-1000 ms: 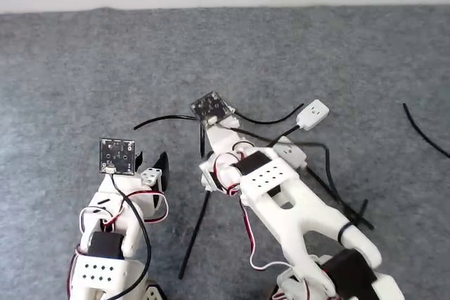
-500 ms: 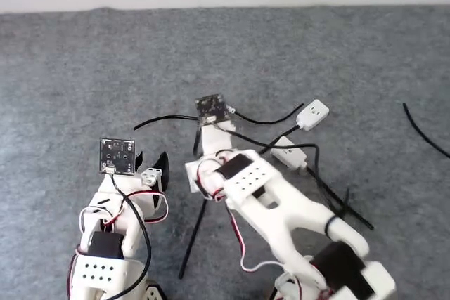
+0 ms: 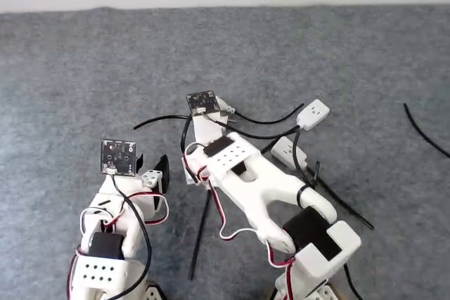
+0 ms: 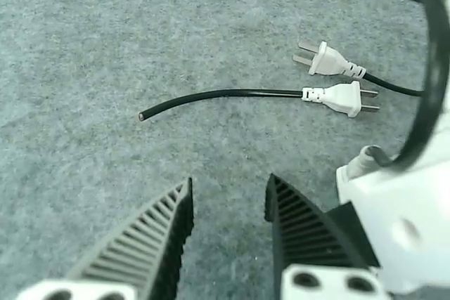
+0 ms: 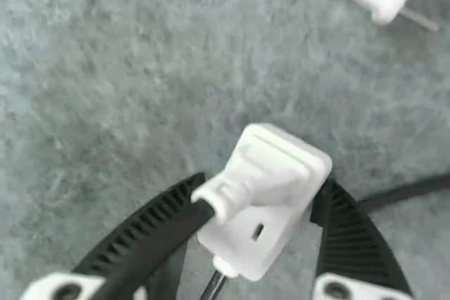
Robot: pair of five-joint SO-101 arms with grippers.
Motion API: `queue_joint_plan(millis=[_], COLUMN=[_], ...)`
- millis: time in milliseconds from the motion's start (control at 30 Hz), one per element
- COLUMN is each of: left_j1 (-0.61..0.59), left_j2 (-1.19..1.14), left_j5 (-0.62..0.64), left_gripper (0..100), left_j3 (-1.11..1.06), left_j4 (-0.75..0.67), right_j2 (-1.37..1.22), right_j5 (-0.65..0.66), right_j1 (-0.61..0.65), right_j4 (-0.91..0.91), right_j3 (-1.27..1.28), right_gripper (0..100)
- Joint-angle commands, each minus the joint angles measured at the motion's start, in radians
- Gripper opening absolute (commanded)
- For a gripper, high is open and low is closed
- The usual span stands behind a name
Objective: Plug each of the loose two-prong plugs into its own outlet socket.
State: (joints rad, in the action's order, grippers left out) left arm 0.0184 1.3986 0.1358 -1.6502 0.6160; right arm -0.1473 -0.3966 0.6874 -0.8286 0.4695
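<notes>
The right arm is swinging toward the frame's left, its hand (image 5: 261,186) open around a white corded connector (image 5: 278,166), while the left hand (image 4: 230,186) is hanging parted and empty.

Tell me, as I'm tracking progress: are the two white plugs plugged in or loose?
Loose: one plug and its neighbour lie on the carpet, prongs bare.

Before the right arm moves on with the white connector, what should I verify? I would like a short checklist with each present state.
1. Right end effector shut on the white connector: not yet.
2. Connector is a plug, not a socket: cannot tell.
3. Left end effector open, holding nothing: ok.
4. Cut-cable plug and second plug lie apart, prongs free: ok.
5. Outlet socket uncovered, slots visible: ok.
</notes>
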Motion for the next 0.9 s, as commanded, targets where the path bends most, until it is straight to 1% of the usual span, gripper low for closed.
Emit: queue_joint_plan(millis=[0,67,133,200,233,300,400,467,500,600,767,867], left_j1=[-0.005,-0.005,-0.005,-0.005,-0.005,-0.005,-0.005,-0.005,-0.005,-0.005,-0.005,-0.005], left_j2=[0.011,0.011,0.011,0.011,0.011,0.011,0.011,0.011,0.011,0.011,0.011,0.011], left_j5=[-0.006,-0.006,-0.006,-0.006,-0.006,-0.006,-0.006,-0.006,-0.006,-0.006,-0.006,-0.006], left_gripper=[17,17,17,17,17,17,17,17,17,17,17,17], left_j3=[0.013,0.013,0.013,0.013,0.015,0.015,0.015,0.015,0.016,0.018,0.019,0.019], left_j4=[-0.028,-0.028,-0.028,-0.028,-0.028,-0.028,-0.028,-0.028,-0.028,-0.028,-0.028,-0.028], right_j2=[0.013,0.028,0.047,0.077,0.097,0.154,0.278,0.363,0.403,0.506,0.611,0.611], right_j5=[0.011,0.040,0.058,0.097,0.120,0.143,0.143,0.149,0.173,0.321,0.473,0.572], right_j1=[-0.013,-0.021,-0.030,-0.038,-0.041,-0.048,-0.107,-0.176,-0.217,-0.383,-0.760,-1.003], right_j4=[-0.085,-0.097,-0.102,-0.116,-0.136,-0.182,-0.259,-0.303,-0.325,-0.409,-0.496,-0.476], right_j3=[-0.057,-0.060,-0.060,-0.051,-0.051,-0.048,-0.038,-0.038,-0.038,-0.044,-0.043,-0.038], right_gripper=[19.8,11.0,0.0,2.8,0.9,1.2,0.7,0.8,0.8,0.8,0.8,0.8])
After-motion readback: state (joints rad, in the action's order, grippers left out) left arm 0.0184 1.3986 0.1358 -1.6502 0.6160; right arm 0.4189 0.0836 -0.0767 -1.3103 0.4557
